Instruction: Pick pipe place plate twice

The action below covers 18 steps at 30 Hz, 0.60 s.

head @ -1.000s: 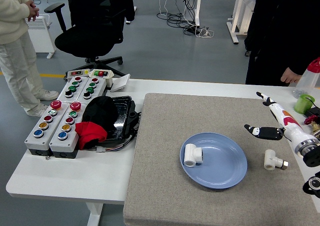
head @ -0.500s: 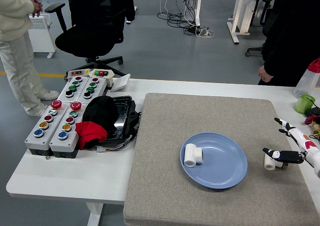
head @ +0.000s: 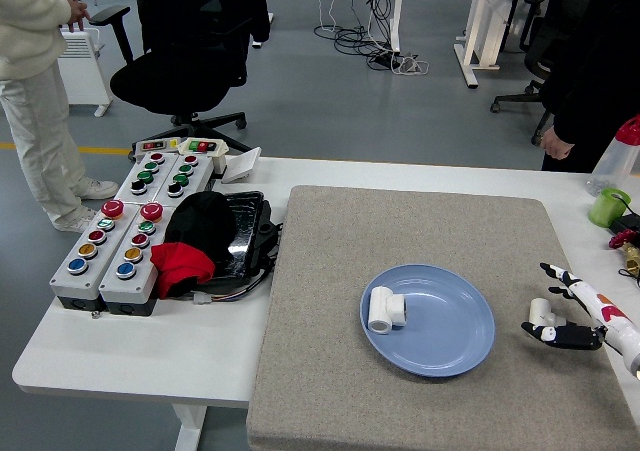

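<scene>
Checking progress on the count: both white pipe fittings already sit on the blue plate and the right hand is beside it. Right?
Not quite. The head view shows only one pipe fitting on the blue plate; the second fitting lies on the grey mat right of the plate, at the right hand.

No text, label, brand or number shows clearly enough to be read anywhere here.

Robot, right hand (head: 572, 313), showing just right of the blue plate (head: 470, 346): two or three slender fingers (head: 556, 272), white segments with black joints and black tips; black thumb and palm section; red-orange marking on the white back of the hand; white wrist casing running to the frame edge. Left arm: not seen.
</scene>
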Available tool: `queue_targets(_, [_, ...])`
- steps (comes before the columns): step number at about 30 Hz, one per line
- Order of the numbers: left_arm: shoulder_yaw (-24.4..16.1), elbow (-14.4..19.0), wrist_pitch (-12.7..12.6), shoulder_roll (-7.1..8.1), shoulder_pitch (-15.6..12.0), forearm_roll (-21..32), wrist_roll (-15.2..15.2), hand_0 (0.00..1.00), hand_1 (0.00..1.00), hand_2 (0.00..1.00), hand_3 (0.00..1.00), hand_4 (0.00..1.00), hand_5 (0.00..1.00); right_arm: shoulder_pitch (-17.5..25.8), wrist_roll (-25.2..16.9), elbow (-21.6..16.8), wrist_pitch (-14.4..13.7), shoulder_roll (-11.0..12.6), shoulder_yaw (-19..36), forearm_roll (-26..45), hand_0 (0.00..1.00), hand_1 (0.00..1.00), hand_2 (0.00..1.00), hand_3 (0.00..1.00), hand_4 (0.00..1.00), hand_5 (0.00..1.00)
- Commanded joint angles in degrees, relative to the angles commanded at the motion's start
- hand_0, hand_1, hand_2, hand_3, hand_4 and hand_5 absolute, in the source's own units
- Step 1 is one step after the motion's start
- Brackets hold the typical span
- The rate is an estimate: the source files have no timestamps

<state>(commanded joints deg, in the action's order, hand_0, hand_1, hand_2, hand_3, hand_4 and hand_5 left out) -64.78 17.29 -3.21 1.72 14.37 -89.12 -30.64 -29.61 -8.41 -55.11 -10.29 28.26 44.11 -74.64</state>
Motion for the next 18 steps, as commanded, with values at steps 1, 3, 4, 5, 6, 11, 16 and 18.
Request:
queue_targets(1, [0.0, 0.01, -0.01, 0.0, -0.06, 0.04, -0.02, 0.653, 0.637, 0.639, 0.559, 0.396, 0.998, -0.17, -0.81, 0.6, -0.28, -0.08, -0.51, 0.4, 0.852, 0.816, 0.924, 0.949, 0.853, 0.468])
queue_targets(3, [0.07, 0.01, -0.03, 0.01, -0.13, 0.15, -0.02, 0.653, 0.637, 0.639, 0.559, 0.396, 0.998, -0.31, -1.92, 1.35, -0.65, -0.19, -1.2, 0.79, 0.852, 0.816, 0.924, 0.949, 0.853, 0.468])
queue_targets(4, [0.09, 0.02, -0.03, 0.02, -0.15, 0.17, -0.01, 0.653, 0.637, 0.639, 0.559, 0.396, 0.998, -0.33, -2.14, 1.49, -0.73, -0.21, -1.34, 0.86, 0.852, 0.816, 0.924, 0.949, 0.853, 0.468])
queue_targets(5, [0.11, 0.02, -0.02, 0.03, -0.16, 0.19, -0.02, 0.653, 0.637, 0.639, 0.559, 0.395, 0.998, -0.26, -2.39, 1.7, -0.83, -0.28, -1.39, 0.8, 0.776, 0.765, 0.848, 0.917, 0.855, 0.461])
queue_targets(6, [0.14, 0.02, -0.04, 0.04, -0.17, 0.27, -0.02, 0.653, 0.637, 0.639, 0.559, 0.395, 0.998, -0.2, -2.56, 1.79, -0.88, -0.31, -1.43, 0.78, 0.776, 0.765, 0.848, 0.917, 0.855, 0.461])
queue_targets(11, [0.35, -0.01, -0.1, 0.06, -0.12, 0.6, 0.05, 0.653, 0.638, 0.639, 0.559, 0.395, 0.998, 0.01, -3.61, 1.95, -1.73, -0.38, -1.88, 0.55, 0.658, 0.708, 0.758, 0.873, 0.85, 0.432])
queue_targets(16, [0.38, -0.01, -0.06, 0.01, -0.02, 0.64, 0.03, 0.653, 0.638, 0.639, 0.559, 0.395, 0.998, -0.16, -5.1, 2.53, -3.95, -0.42, -3.28, -1.38, 0.658, 0.708, 0.758, 0.873, 0.85, 0.432])
queue_targets(18, [0.4, -0.02, -0.08, 0.0, -0.01, 0.7, 0.03, 0.653, 0.637, 0.639, 0.559, 0.394, 0.998, -0.29, -5.28, 2.86, -4.55, -0.39, -3.87, -2.32, 0.575, 0.66, 0.664, 0.795, 0.747, 0.229])
